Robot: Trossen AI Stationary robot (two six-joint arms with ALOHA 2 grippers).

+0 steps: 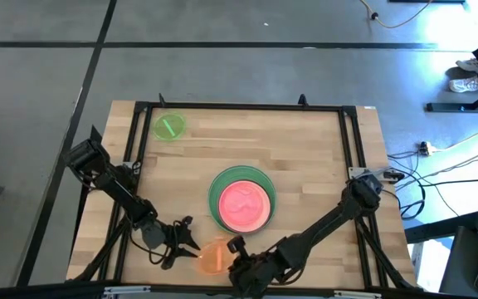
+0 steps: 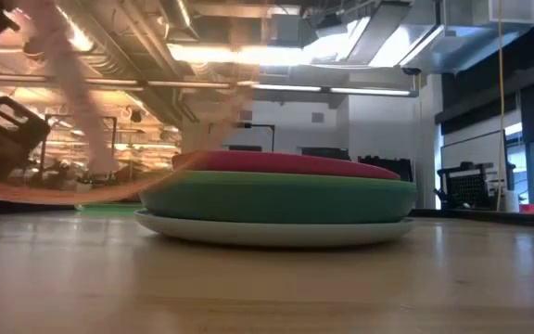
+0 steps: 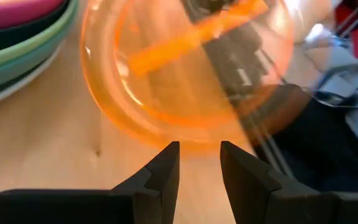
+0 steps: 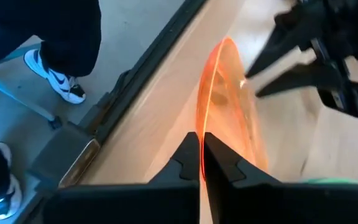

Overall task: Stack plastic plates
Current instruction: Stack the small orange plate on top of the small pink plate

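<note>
The right gripper [image 4: 201,163] is pinching the rim of the orange plate [image 4: 229,106], fingers closed on its edge, and is holding it tilted up on edge near the front of the table [image 1: 322,158], just beside the stack [image 1: 241,199]. In the right wrist view the plate is showing almost edge-on, running straight out from the fingers, so its flat faces are turned sideways and not down. The left gripper [image 3: 199,163] is facing the plate's hollow side from close by, fingers parted and holding nothing, its tips just short of the rim. The stack, with a pink-red plate [image 1: 244,205] on top and green and pale ones beneath, is sitting at mid-table, beyond the plate from the right gripper and slightly toward the right side. A lime plate [image 1: 168,126] is lying alone at the far left corner, well apart from both arms. Judging by this, the right arm is the one placed to carry the plate over; the move is turning on laying the plate flat, hollow side up, before lowering it onto the stack.
</note>
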